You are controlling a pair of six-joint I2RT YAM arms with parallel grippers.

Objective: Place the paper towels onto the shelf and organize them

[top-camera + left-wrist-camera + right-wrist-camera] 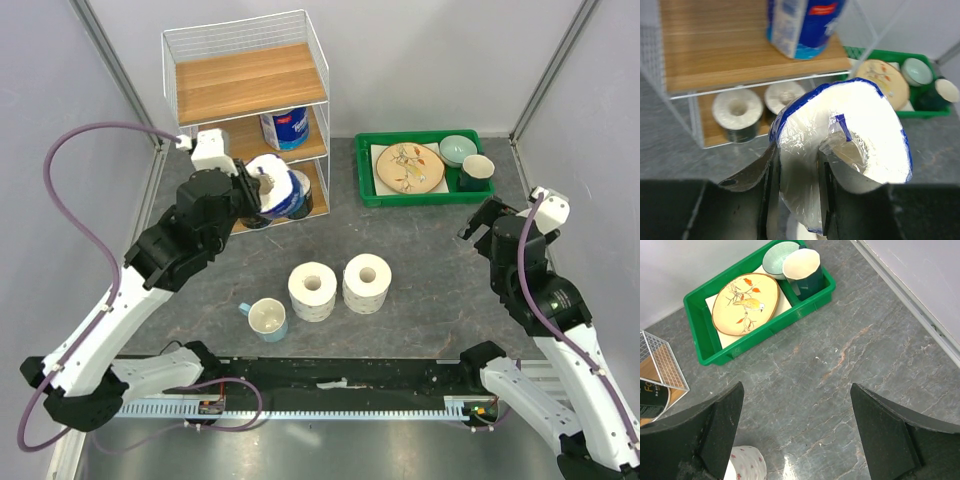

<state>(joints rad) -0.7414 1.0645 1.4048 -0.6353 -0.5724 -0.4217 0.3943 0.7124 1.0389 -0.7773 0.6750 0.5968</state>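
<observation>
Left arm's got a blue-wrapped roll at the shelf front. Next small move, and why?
Probably ease the left gripper forward to carry the held blue-wrapped roll onto the middle board of the shelf. The roll hangs just in front of the shelf. The bottom tier holds two dark-wrapped rolls, while the middle board shows bare wood beside the other blue roll.

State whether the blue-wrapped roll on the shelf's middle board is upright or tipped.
Upright: the blue-wrapped roll stands on end on the shelf's middle board.
</observation>
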